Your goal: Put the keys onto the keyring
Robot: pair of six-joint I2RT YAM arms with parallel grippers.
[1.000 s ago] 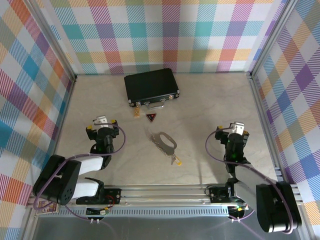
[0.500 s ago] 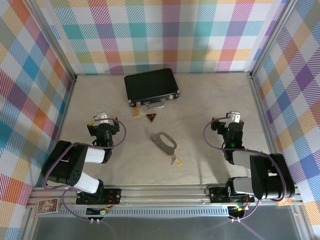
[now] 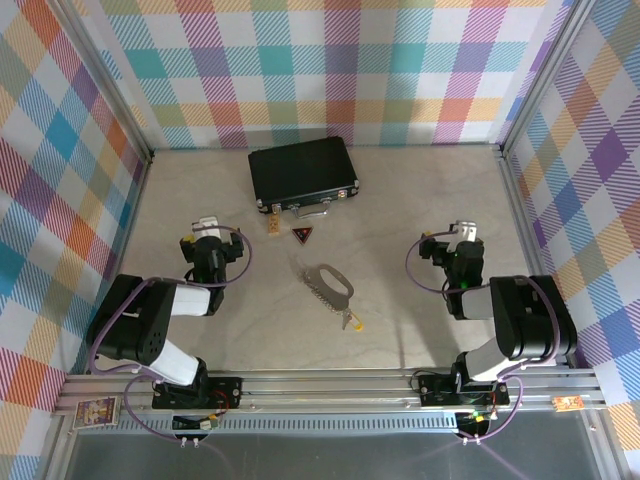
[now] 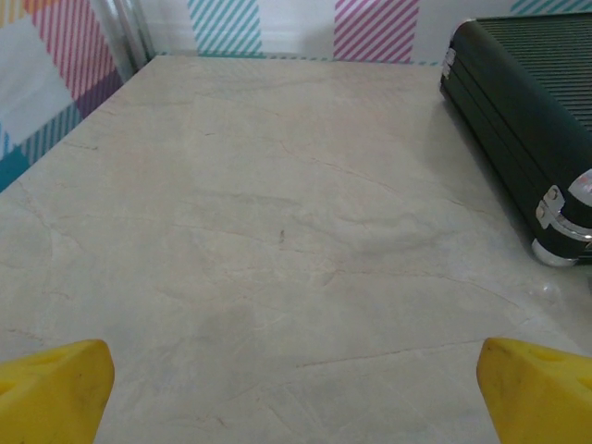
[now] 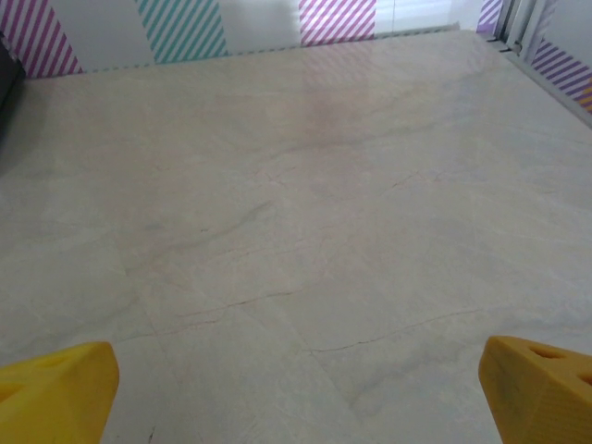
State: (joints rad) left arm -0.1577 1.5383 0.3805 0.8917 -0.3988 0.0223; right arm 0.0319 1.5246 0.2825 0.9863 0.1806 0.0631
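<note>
The approach step is judged to be in hand: nothing has yet been gripped. The keyring [image 3: 328,284], a silvery toothed loop, is located on the table [image 3: 420,200] at the centre of the top view. The yellow-headed key [image 3: 352,322] is located just below and right of it; whether the two touch cannot be determined. A black case [image 3: 303,172] and a dark triangular tag [image 3: 302,235] are positioned above the ring.

The left gripper [image 3: 208,238] is placed at centre left and the right gripper [image 3: 461,240] at centre right, both well apart from the ring. In the left wrist view the yellow fingertips [image 4: 51,388] are seen at opposite lower corners with bare table between them; the right wrist view shows the same. Both sets of jaws are therefore spread wide and hold nothing.

For the next move, one gripper should be brought inward over the ring and the other over the key. A narrow, precise pinch on the key's small head is required.
</note>
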